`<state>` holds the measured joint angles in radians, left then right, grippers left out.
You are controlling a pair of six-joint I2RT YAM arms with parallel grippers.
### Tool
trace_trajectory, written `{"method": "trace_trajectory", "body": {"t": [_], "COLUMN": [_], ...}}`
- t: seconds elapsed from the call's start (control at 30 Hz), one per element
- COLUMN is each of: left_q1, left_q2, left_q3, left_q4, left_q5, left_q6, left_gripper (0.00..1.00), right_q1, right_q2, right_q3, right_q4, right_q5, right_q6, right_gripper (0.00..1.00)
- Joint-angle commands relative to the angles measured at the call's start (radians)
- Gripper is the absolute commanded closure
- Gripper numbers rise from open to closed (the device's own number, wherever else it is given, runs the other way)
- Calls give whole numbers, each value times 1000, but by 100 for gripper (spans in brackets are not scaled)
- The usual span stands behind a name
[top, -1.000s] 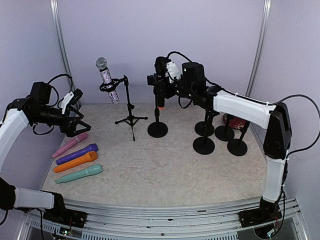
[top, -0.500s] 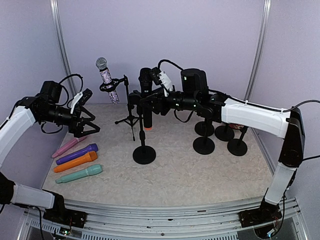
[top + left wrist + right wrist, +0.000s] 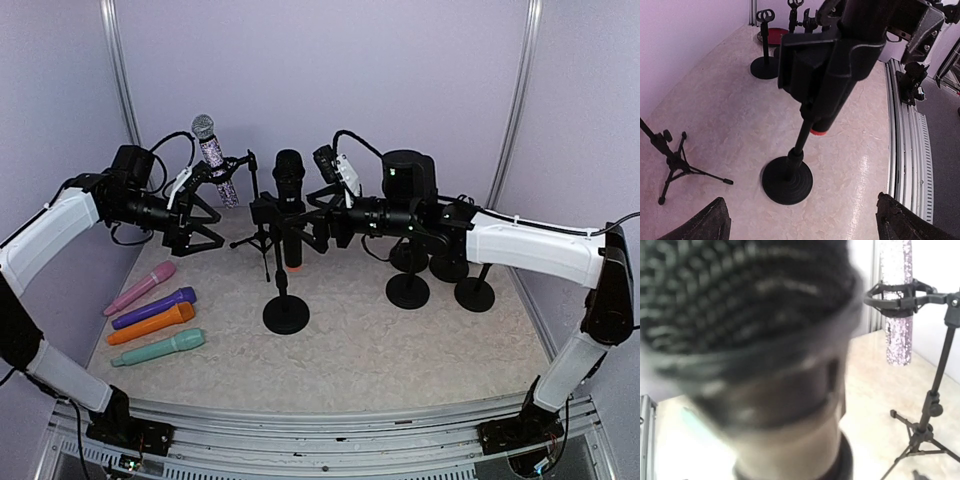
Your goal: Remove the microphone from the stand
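The black microphone point(image 3: 289, 205) stands at the centre of the top view, a little above the middle, seated in its round-based stand point(image 3: 286, 314) on the counter point(image 3: 400, 350). Its long axis is almost upright, with the mesh head on top and the orange ring at the lower end. So it will probably have to leave the clip upward, along this axis. The right end effector point(image 3: 293, 218) is the nearer one. It reaches in from the right of the frame and has one jaw on each side of the microphone body. The jaws do not press the body but only stand beside it, open, and the right wrist view is filled by the blurred head. The left end effector point(image 3: 205, 225) is in the left part of the frame, apart from the microphone, with its fingers spread wide and turned toward it. The tripod stand point(image 3: 262, 238) with the glitter microphone point(image 3: 212, 160) is near the line between them, so an approach from that side should probably pass in front of its legs.
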<state>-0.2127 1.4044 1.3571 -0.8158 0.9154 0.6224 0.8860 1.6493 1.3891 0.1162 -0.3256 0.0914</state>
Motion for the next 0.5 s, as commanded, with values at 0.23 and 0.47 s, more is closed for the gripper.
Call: {"method": "trace_trajectory", "body": {"t": [0.23, 0.47], "left_q1": [-90, -140], "left_q2": [135, 193], "left_q3": [135, 211], "left_q4": [109, 102], "left_q5": [118, 101], "left_q6": [164, 199], "left_gripper": [1, 1], "right_q1": [13, 20], "right_q2": [12, 44], "right_q3": [175, 237], "right_q4": [-28, -103], "right_q5": [-62, -58], "right_q6": [17, -23], "right_gripper": [5, 12]}}
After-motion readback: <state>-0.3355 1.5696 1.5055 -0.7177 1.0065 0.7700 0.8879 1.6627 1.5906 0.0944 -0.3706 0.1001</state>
